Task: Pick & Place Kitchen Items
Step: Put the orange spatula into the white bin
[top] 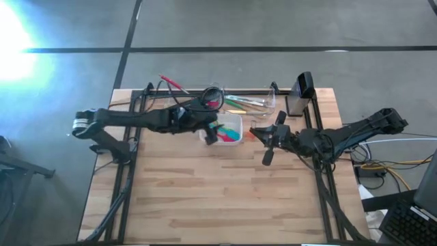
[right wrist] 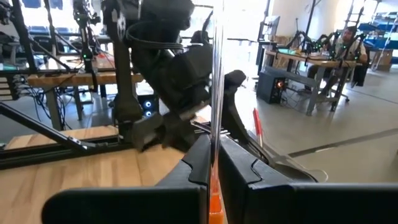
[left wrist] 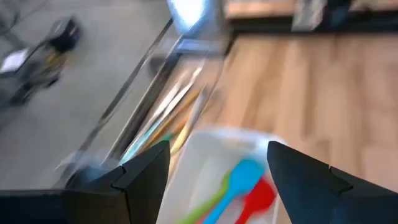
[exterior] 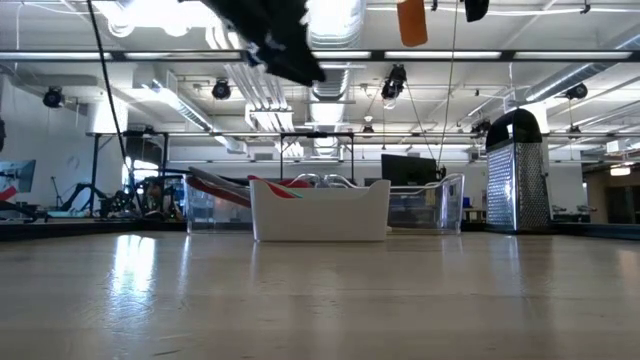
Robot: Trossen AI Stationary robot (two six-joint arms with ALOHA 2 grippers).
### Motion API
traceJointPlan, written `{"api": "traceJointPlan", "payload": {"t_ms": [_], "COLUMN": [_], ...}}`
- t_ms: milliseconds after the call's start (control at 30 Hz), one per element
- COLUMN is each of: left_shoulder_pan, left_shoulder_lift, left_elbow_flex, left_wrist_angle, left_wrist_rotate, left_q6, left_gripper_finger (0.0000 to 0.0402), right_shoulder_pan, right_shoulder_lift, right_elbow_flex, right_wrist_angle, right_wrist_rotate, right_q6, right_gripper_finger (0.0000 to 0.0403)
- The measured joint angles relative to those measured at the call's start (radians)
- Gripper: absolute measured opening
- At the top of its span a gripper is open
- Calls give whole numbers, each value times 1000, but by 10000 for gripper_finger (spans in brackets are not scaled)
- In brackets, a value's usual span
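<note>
A white dish [top: 232, 121] stands near the table's far middle. In it lie a blue spoon [left wrist: 239, 177], a red utensil [left wrist: 258, 199] and a green one [left wrist: 199, 208]. My left gripper [left wrist: 217, 180] moves high above the dish, open, with nothing between its fingers; it also shows in the high view [top: 212, 134]. To the right of the dish, my right gripper [top: 258, 133] is shut on a slim utensil with an orange end [exterior: 412, 22], held high above the table. My right gripper pinches the utensil's thin shaft [right wrist: 214, 124] between its two fingers, just above the orange end [right wrist: 214, 214]. The fingers lie level, come from the table's right side and cross the shaft. The utensil stands upright and clear of the table, with the orange end below the fingers.
Clear bins [top: 249, 102] with more utensils stand just behind the dish, and a red utensil [top: 174, 83] sticks out past the far left. A metal box grater [exterior: 515, 170] stands at the far right. Bare wood [top: 218, 191] fills the near half of the table.
</note>
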Motion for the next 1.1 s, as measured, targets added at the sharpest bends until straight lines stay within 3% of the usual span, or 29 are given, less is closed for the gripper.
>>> {"api": "traceJointPlan", "payload": {"t_ms": [200, 567, 867, 1100], "left_shoulder_pan": [0, -17, -19, -25], "left_shoulder_lift": [-113, -357, -488, -540], "left_elbow_flex": [-4, -157, -259, -277], "left_wrist_angle": [-273, -301, -301, -301], "left_wrist_rotate": [-85, -82, -82, -74], "left_q6": [-73, -127, -196, -197], "left_gripper_finger": [273, 273, 273, 273], "right_shoulder_pan": [-2, -34, -158, -268], "right_shoulder_lift": [-1, 1, 12, 116], "right_elbow_flex": [18, 55, 126, 212], "right_wrist_angle": [-45, -126, -253, -327], "right_wrist_rotate": [0, -21, -218, -376], "right_q6": [9, 13, 66, 90], "right_gripper_finger": [8, 8, 8, 8]}}
